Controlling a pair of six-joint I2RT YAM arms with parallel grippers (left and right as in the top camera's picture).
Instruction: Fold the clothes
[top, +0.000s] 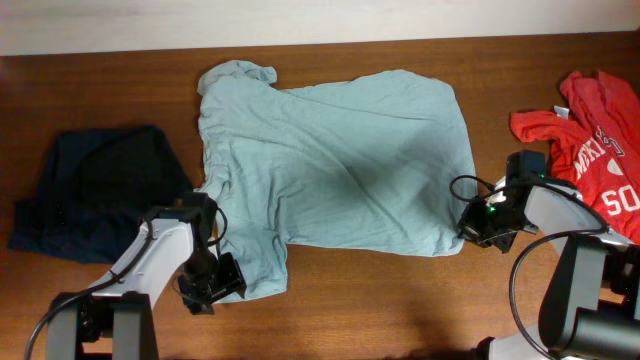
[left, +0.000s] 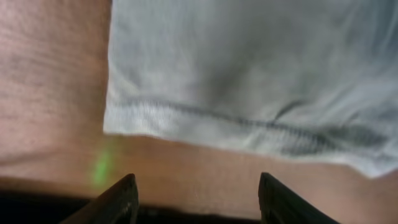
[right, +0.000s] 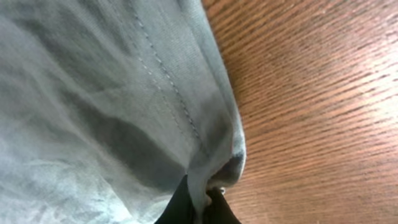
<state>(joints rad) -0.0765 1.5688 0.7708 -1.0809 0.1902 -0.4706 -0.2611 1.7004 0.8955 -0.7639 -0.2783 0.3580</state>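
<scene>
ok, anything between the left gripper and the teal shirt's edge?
Nothing visible. The left gripper sits open just short of the teal shirt hem, with only bare table between. The right gripper is shut on a shirt corner at the other side.

Setting: a robotics laboratory bench laid out for garment handling
Work surface: brown wood-grain table (top: 400, 300), backed along its far edge by a plain pale wall strip (top: 400, 20)
Machinery: white-and-black left robot arm (top: 150, 255) and matching right robot arm (top: 560, 215) rising from the near edge, thin black cables (top: 513, 285) looping free
Indicator: small green status light (top: 492, 208) on the right arm; soft green glow (left: 101, 167) on the wood in the left wrist view
Test pieces: pale teal thin-fabric T-shirt (top: 340, 160) spread centrally; dark navy folded garment (top: 95, 190) at left; red T-shirt with white lettering (top: 600, 130) at right
</scene>
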